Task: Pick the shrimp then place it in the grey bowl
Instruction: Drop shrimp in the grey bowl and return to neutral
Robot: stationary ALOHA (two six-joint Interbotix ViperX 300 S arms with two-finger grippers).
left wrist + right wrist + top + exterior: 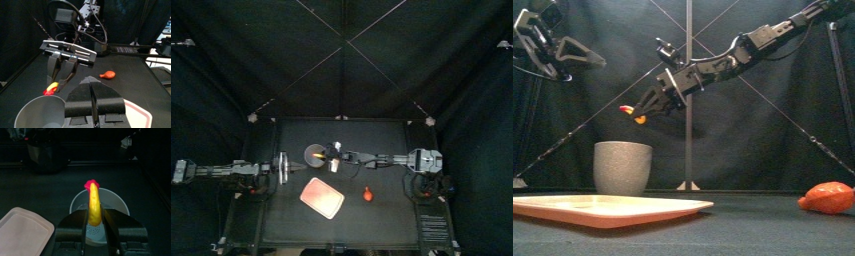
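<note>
here, right gripper [651,104] pinches slim shrimp [94,201] over cylindrical grey bowl [623,168].

The shrimp [95,203] looked like glossy plastic, the grey bowl [623,167] matt and speckled, the pink tray [607,209] smooth and faintly shiny.

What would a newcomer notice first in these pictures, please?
The right gripper holds a yellow shrimp with a red tip above the grey cup, left of centre. A pink tray lies in front, and a red toy sits to the right.
</note>
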